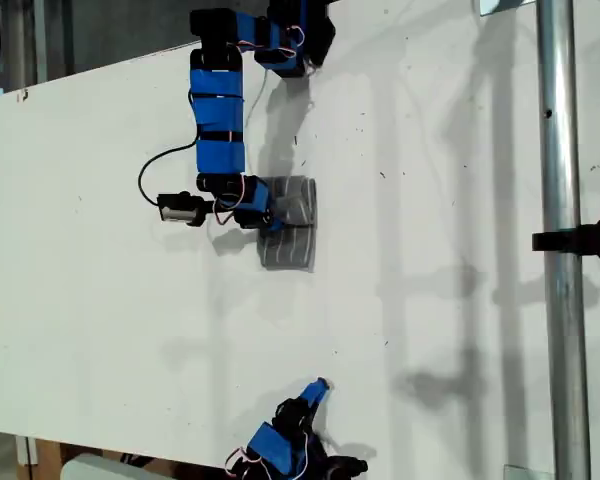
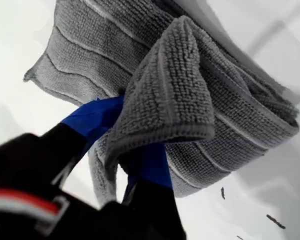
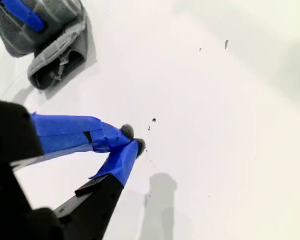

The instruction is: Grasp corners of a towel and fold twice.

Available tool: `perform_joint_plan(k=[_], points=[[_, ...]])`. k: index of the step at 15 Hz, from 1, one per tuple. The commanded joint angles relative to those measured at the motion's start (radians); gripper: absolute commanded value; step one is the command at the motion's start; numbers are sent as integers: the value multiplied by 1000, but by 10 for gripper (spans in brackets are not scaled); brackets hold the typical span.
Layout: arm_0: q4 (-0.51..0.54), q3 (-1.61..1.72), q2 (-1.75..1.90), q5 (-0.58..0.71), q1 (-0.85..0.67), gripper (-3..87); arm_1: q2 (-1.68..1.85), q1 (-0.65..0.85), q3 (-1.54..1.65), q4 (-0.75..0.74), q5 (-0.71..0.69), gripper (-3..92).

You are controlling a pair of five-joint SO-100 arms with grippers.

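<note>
My first gripper [image 1: 263, 218] sits on the left edge of the towel [image 1: 288, 222], as the exterior view shows it, on the white table [image 1: 100, 290]. Its blue jaws are clamped on a flap of the cloth: in the first wrist view the first gripper [image 2: 132, 145] has a thick fold of towel [image 2: 185, 95] draped over and between its jaws, lifted above the rest of the cloth. The rest lies folded small and flat just past the jaws, one corner [image 2: 27, 76] pointing out to the side.

My second gripper [image 1: 318, 388] is well apart from the towel, near the exterior view's bottom edge. In the second wrist view this gripper [image 3: 133, 138] has its tips touching, pinched together on nothing, over bare table. The towel [image 3: 55, 55] lies far ahead of it, with the first gripper on it.
</note>
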Motion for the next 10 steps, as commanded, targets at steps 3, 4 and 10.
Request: perform_joint_plan(k=[3, 4, 10], points=[[6, 6, 5, -8, 0, -25, 127, 11, -54, -163, -129, 454], [6, 11, 5, -8, -2, -25, 279, 31, 2, -276, -195, 438], [-17, 101, 5, -75, -32, -24, 885, 207, 229, -265, -318, 213]])
